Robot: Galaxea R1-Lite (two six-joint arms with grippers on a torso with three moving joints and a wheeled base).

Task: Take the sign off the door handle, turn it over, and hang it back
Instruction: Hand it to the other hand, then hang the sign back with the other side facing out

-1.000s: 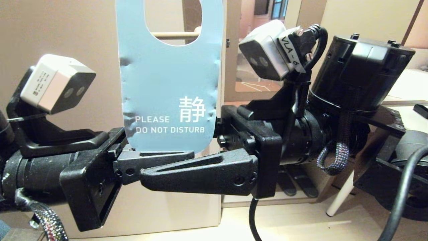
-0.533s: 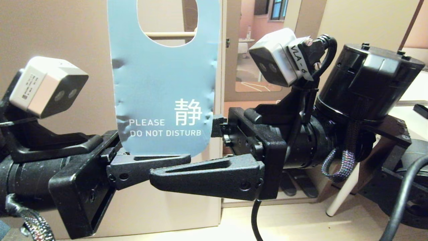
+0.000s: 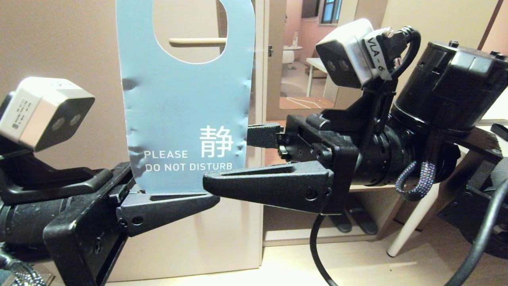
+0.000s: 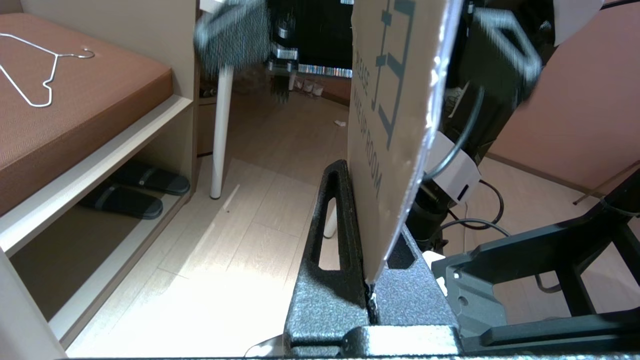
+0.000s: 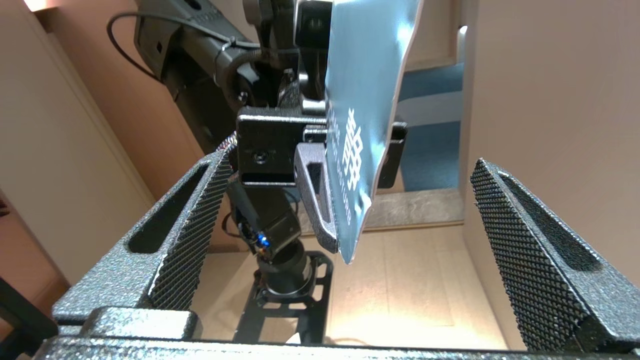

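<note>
The sign [image 3: 182,103] stands upright, its blue "PLEASE DO NOT DISTURB" face toward the head camera. My left gripper [image 3: 198,196] is shut on its bottom edge. In the left wrist view its pale face with dark text [image 4: 395,125] rises out of the left gripper [image 4: 370,200]. My right gripper [image 3: 228,159] is open, one finger in front of the sign's lower right corner and one behind it. In the right wrist view the sign [image 5: 367,75] hangs between the right gripper's [image 5: 352,160] spread fingers, clear of both. The door handle [image 3: 196,41] shows through the sign's hole.
The beige door [image 3: 59,59] fills the left background, with a mirror to its right. A white wire hanger [image 4: 30,75] lies on a brown cushioned bench [image 4: 100,115], and dark slippers [image 4: 135,190] sit under it. A white table leg [image 4: 220,130] stands nearby.
The right gripper has opened and drawn back to the right and upward, away from the sign. The left gripper has carried the sign left and slightly down.
</note>
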